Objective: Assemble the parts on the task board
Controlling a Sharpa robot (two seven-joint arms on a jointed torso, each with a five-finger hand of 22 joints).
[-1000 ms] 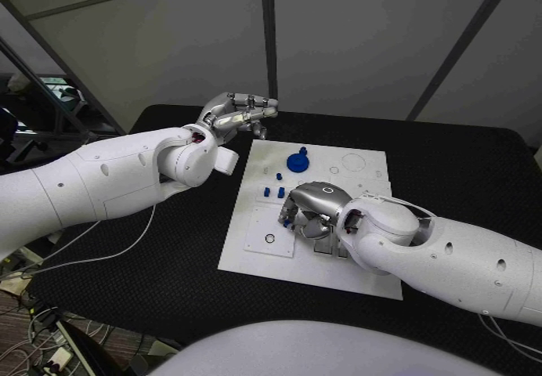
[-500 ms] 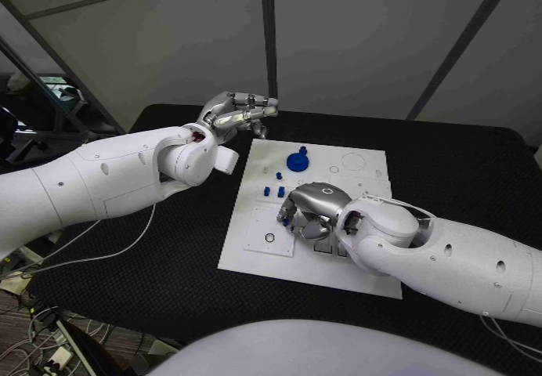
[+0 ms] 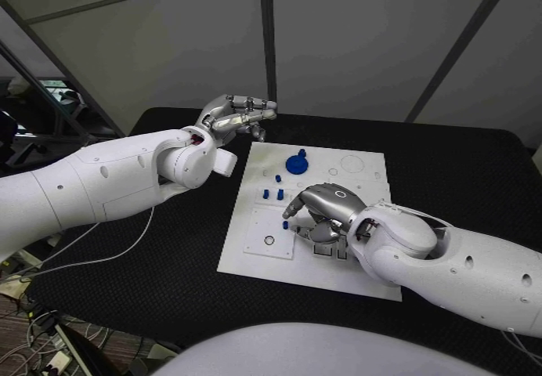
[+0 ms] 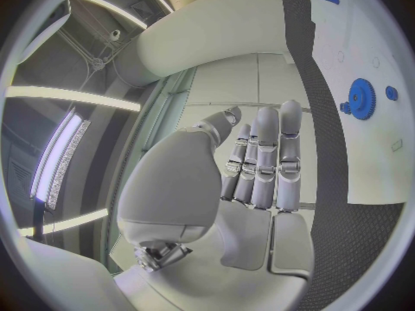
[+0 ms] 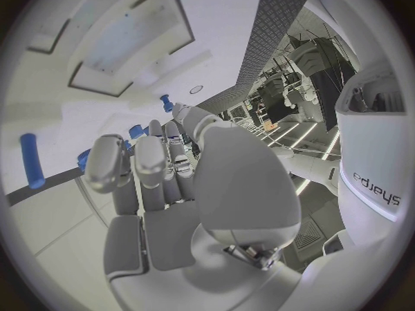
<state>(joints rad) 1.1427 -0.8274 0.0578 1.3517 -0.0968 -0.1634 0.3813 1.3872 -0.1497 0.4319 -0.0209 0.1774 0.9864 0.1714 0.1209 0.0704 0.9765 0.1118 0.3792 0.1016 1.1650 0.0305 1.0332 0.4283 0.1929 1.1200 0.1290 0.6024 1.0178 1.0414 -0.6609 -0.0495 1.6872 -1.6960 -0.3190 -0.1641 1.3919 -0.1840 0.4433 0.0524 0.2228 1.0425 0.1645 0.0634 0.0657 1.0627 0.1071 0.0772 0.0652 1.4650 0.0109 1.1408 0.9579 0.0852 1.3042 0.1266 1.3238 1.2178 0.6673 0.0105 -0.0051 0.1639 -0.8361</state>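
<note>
The right hand (image 3: 324,205) is down over the middle of the task board (image 3: 254,243), fingers curled toward the plate. From above a small blue peg shows on the plate at its fingertips. The right wrist camera looks along the palm (image 5: 164,186): the fingers (image 5: 104,166) lie close together, small blue parts (image 5: 135,131) sit right at their tips, and a blue peg (image 5: 32,160) lies apart on the white surface. Whether the hand actually grips one of them I cannot tell.

The left hand (image 3: 237,112) hangs off the board's far left corner, over the black table (image 3: 135,258), fingers held out straight with nothing in them. Its own camera shows the fingers (image 4: 263,162) side by side and empty, and beyond them a blue gear (image 4: 360,98) on the board; from above that gear (image 3: 297,162) stands at the far end of the plate, with short blue pegs (image 3: 272,190) between it and the right hand.
</note>
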